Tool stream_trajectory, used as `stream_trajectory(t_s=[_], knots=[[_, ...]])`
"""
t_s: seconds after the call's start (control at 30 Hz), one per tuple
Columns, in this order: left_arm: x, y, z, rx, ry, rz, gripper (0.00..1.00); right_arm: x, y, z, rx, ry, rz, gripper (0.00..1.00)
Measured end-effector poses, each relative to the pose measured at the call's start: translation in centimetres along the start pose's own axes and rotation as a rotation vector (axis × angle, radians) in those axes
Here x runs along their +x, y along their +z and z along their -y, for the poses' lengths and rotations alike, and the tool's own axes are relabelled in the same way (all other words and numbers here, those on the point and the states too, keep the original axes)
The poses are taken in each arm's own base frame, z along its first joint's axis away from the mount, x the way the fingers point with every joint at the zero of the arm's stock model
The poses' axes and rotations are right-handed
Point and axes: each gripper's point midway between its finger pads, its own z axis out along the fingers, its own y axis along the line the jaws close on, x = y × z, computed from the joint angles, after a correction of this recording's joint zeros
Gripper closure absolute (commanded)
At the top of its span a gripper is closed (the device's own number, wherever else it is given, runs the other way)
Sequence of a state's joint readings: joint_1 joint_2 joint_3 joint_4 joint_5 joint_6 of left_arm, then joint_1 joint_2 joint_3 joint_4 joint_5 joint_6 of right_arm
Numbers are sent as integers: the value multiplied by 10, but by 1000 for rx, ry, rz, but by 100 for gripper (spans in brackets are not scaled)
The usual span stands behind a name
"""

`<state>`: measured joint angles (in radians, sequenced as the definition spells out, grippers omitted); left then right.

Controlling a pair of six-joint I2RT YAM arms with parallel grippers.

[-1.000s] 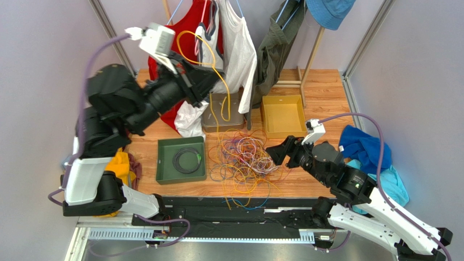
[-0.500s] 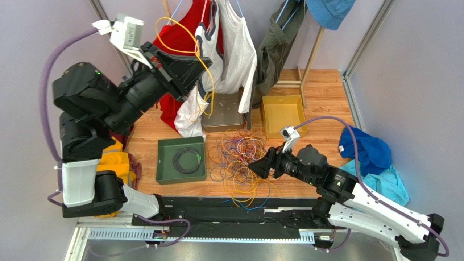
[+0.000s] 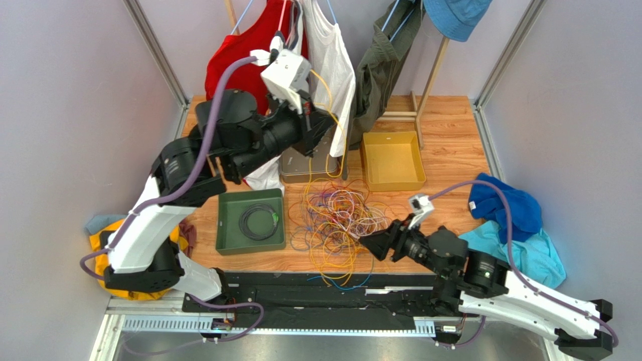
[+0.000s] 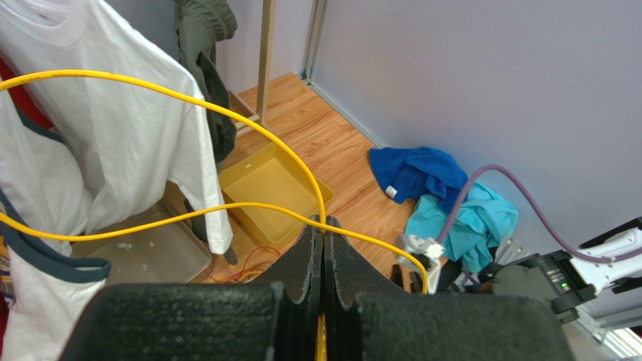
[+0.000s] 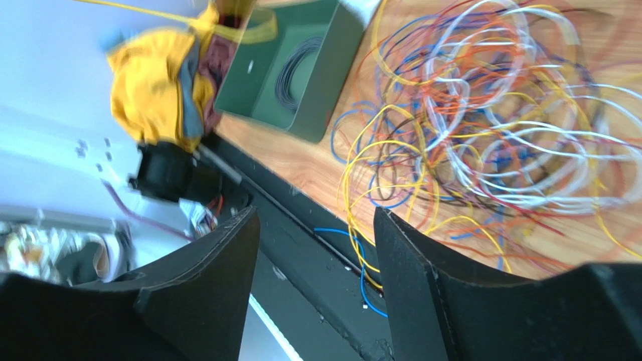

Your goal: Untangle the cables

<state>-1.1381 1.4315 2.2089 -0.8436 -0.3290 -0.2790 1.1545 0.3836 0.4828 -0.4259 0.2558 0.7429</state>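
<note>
The cables [image 3: 337,218] lie in a loose multicoloured snarl on the wooden table, and the right wrist view shows them too [image 5: 497,113]. My left gripper [image 3: 330,122] is raised above the grey tray, in front of the hanging clothes. It is shut on a yellow cable [image 4: 256,132] that loops out from the fingertips of the left gripper [image 4: 323,223]. That yellow cable [image 3: 306,177] hangs down into the snarl. My right gripper [image 3: 371,244] is low at the snarl's near right edge. The right gripper [image 5: 315,214] is open with nothing between its fingers; blue and yellow cable ends lie below it.
A green tray [image 3: 226,226] holding a black coiled cable sits left of the snarl. A grey tray [image 3: 298,171] and a yellow tray [image 3: 392,159] stand behind it. A white shirt [image 3: 331,68] and other clothes hang at the back. Blue cloths [image 3: 505,207] lie at the right.
My left gripper moved a little to the right and lowered, still gripping the yellow cable. My right gripper moved toward the near edge of the snarl and its jaws narrowed a little.
</note>
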Motion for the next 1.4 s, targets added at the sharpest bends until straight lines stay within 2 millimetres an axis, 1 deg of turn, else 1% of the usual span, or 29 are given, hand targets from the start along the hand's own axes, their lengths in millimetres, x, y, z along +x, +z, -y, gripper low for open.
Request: stream_trajectory(t_s=[0.03, 0.13, 0.2, 0.3, 0.37, 0.47, 0.57, 0.63, 0.7, 0.8, 0.93, 1.0, 1.07, 1.13, 1.2, 1.27, 1.3, 1.33, 1.4], knots=[[0, 6, 2, 1, 6, 2, 100, -7, -6, 1, 8, 26, 35, 38], [3, 34, 7, -1, 25, -2, 100, -26, -23, 19, 108, 94, 116, 36], [8, 59, 10, 4, 28, -9, 100, -38, -33, 29, 180, 133, 160, 36], [27, 103, 3, 1, 25, -41, 100, -54, -45, 39, 256, 171, 219, 35], [43, 130, -5, 7, 19, -72, 100, -58, -49, 45, 290, 180, 242, 35], [63, 168, -13, 26, 15, -95, 100, -56, -53, 54, 327, 179, 248, 36], [72, 200, -13, 59, 7, -92, 100, -58, -59, 58, 326, 194, 268, 36], [70, 218, -9, 94, -7, -66, 100, -60, -65, 60, 313, 212, 292, 36], [70, 231, -8, 115, -18, -45, 100, -62, -72, 64, 299, 231, 323, 37], [65, 241, -12, 136, -36, -11, 100, -65, -80, 69, 283, 252, 359, 37], [52, 250, -27, 135, -68, 44, 100, -65, -84, 72, 282, 259, 370, 37], [47, 259, -40, 123, -83, 78, 100, -62, -83, 74, 289, 257, 363, 37], [53, 272, -51, 116, -92, 92, 100, -59, -83, 76, 295, 255, 354, 37], [66, 289, -61, 110, -98, 93, 100, -58, -82, 77, 298, 255, 350, 37], [94, 313, -73, 102, -101, 68, 100, -58, -82, 77, 296, 257, 348, 37], [134, 336, -81, 95, -111, 14, 100, -57, -82, 77, 297, 257, 348, 37], [161, 349, -85, 94, -118, -27, 100, -57, -82, 77, 297, 257, 347, 37], [181, 356, -87, 94, -126, -59, 100, -57, -82, 77, 299, 255, 347, 37], [227, 368, -92, 93, -144, -135, 100, -57, -81, 77, 304, 252, 344, 37]])
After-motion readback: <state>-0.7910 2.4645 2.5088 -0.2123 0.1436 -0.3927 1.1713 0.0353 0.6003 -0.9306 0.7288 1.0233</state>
